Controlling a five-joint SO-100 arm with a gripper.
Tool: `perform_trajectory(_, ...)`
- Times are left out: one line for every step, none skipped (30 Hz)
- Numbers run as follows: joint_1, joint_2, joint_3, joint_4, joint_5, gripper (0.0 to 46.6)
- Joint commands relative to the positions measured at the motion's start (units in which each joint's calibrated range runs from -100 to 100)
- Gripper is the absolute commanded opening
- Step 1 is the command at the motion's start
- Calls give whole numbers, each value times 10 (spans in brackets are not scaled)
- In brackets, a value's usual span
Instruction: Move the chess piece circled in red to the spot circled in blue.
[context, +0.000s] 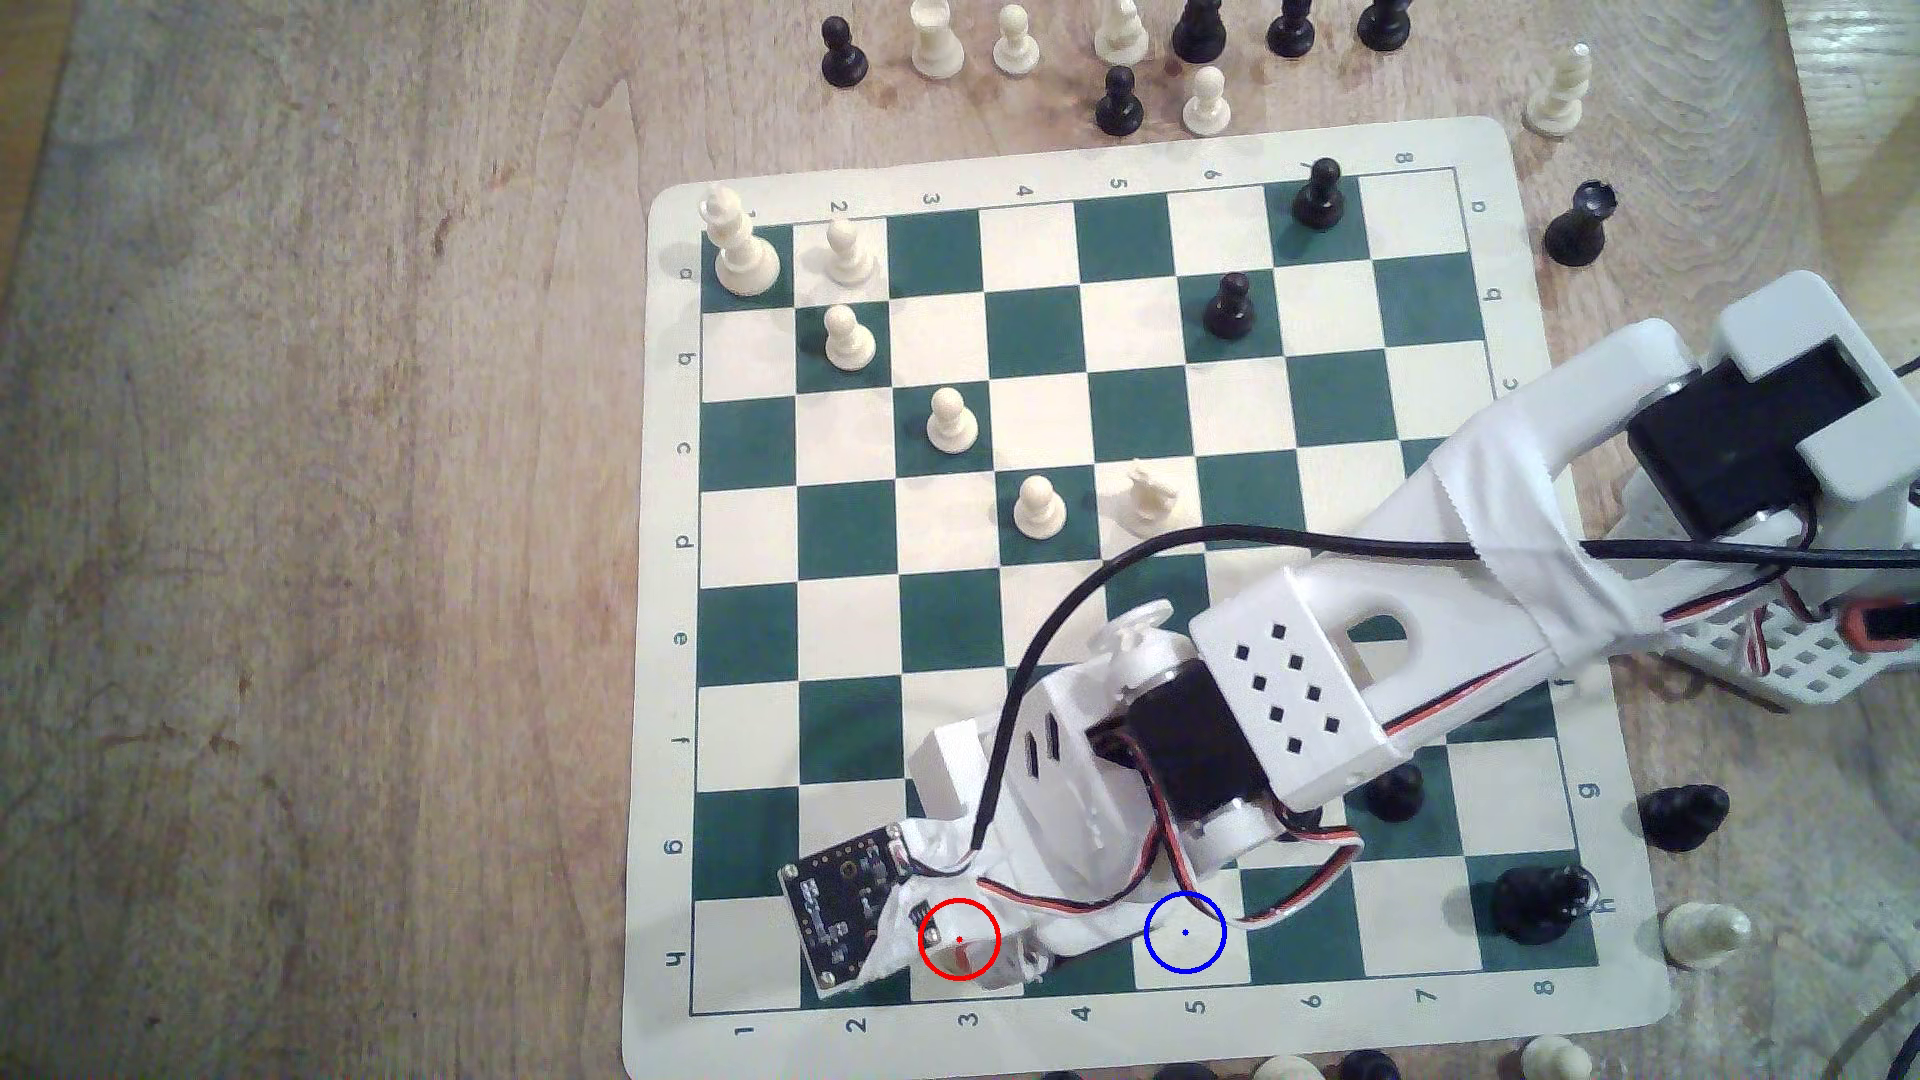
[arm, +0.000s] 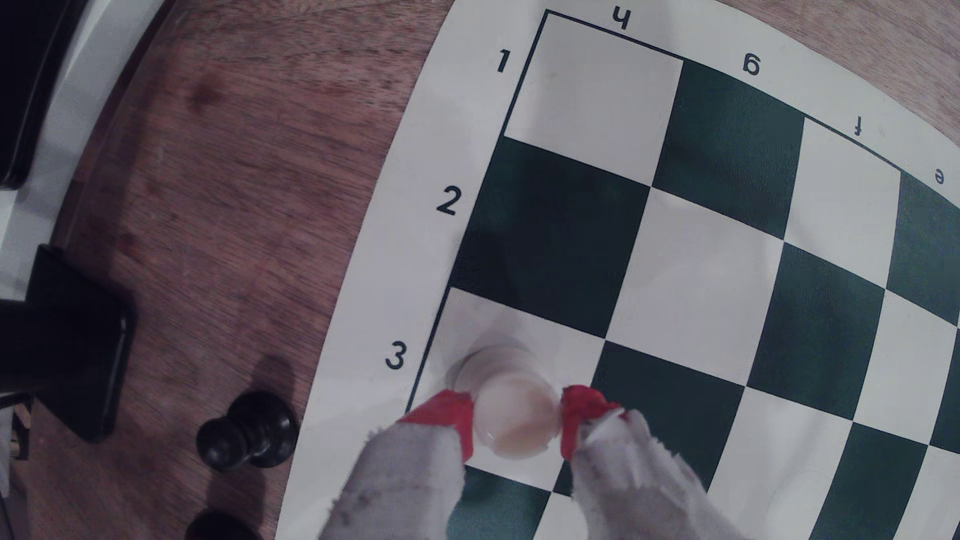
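The chess piece (arm: 511, 420), a small cream rook-like piece with a flat rimmed top, stands on the cream square beside the printed 3 in the wrist view. My gripper (arm: 517, 415) is shut on it, one red-tipped finger (arm: 449, 415) pressed against each side of its top. In the exterior view the gripper (context: 971, 947) hangs over the red ring at the board's near edge, and the wrist hides the piece. The spot (context: 1185, 932), a cream square with a blue ring and dot, lies two squares toward the exterior view's right, partly under the arm's wires.
A black piece (context: 1538, 898) stands in the near row toward the exterior view's right, and a black pawn (context: 1394, 794) is half under the arm. Cream pawns and a knight (context: 1148, 496) sit mid-board. Off the board lies a black pawn (arm: 247, 436) beside a dark block (arm: 78, 342).
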Motion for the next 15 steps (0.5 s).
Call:
perform_trajectory(-6, -18, -67, 5, -3, 10)
perform_trajectory(-6, -18, -67, 6, -4, 4)
perform_trajectory(-6, -19, -67, 8, -4, 4)
perform_trajectory(-6, -21, -66, 8, -4, 4)
perform_trajectory(-6, -26, -64, 8, -5, 4)
perform_trajectory(-6, -29, -65, 11, -6, 4)
perform_trajectory(-6, -33, -65, 11, -6, 4)
perform_trajectory(-5, -39, -65, 11, -6, 3)
perform_trajectory(-2, -51, -65, 11, -6, 3)
perform_trajectory(0, -59, -64, 12, -6, 3)
perform_trajectory(1, -67, -63, 13, -5, 3)
perform_trajectory(3, -77, -62, 15, -5, 3)
perform_trajectory(5, -98, -57, 24, -4, 3)
perform_trajectory(6, -109, -51, 26, -4, 3)
perform_trajectory(6, -123, -41, 26, -4, 3)
